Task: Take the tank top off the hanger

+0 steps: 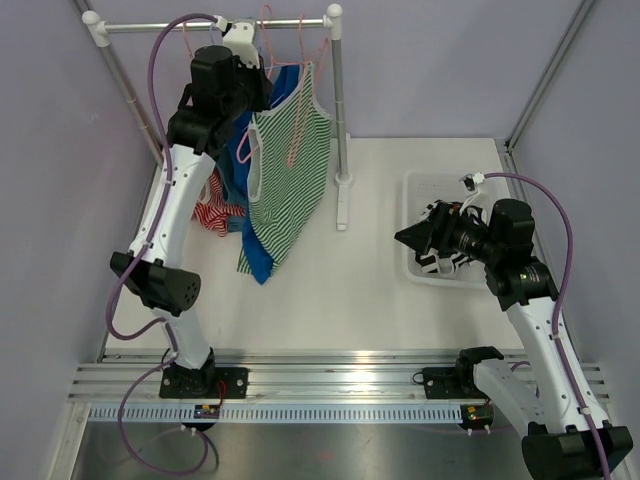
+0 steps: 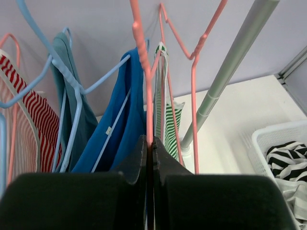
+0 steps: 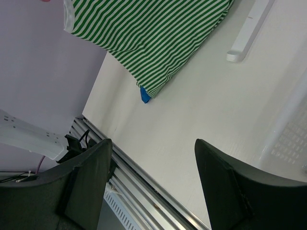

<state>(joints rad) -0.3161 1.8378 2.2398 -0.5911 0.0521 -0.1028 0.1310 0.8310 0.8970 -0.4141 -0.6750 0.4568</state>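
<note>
surface: white table (image 1: 380, 290) | right: white basket (image 1: 425, 180) | centre: rack foot (image 1: 343, 205)

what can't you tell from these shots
- Left wrist view: how far the pink hanger runs inside the shut left hand; its fingers hide it.
- Top view: basket contents; the right arm covers them.
- Right wrist view: green striped tank top's straps; cut off by the top edge.

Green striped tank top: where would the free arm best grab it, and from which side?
Probably its lower hem, approached from the right: it hangs loose below the rail, facing the open right end effector, while the left end effector is shut on a pink hanger.
</note>
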